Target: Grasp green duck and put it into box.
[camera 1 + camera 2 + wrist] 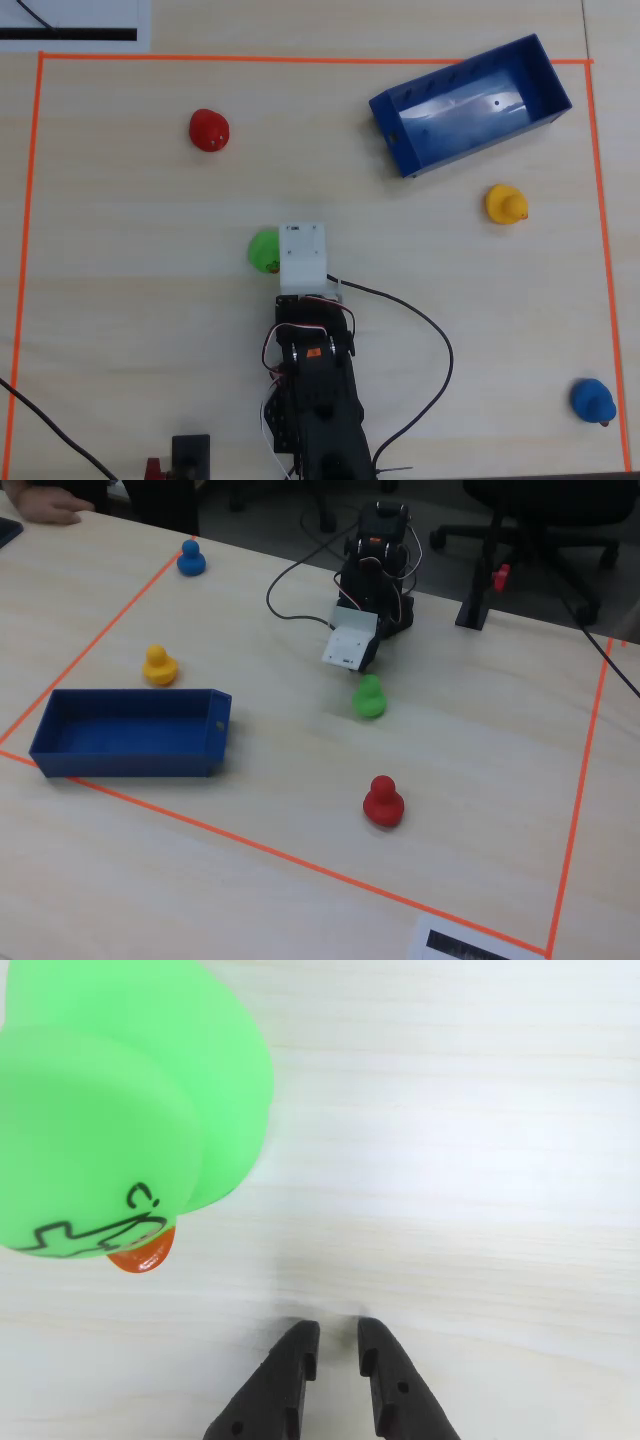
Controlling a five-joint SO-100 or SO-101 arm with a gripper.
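Observation:
The green duck (pixel 263 250) stands on the light wooden table, just left of the arm's white wrist block (pixel 302 255). In the wrist view the duck (pixel 120 1110) fills the upper left, its orange beak pointing down. My gripper (pixel 338 1332) sits at the bottom edge, to the right of the duck and apart from it. The two black fingers are almost together with a narrow slit between them and hold nothing. In the fixed view the duck (pixel 369 697) stands just in front of the arm. The blue open-top box (pixel 487 143) lies at the upper right, empty; it also shows in the fixed view (pixel 130 760).
A red duck (pixel 209 130), a yellow duck (pixel 505 204) near the box and a blue duck (pixel 592 400) at the lower right stand inside an orange tape border (pixel 300 60). A black cable (pixel 440 350) loops to the right of the arm's base.

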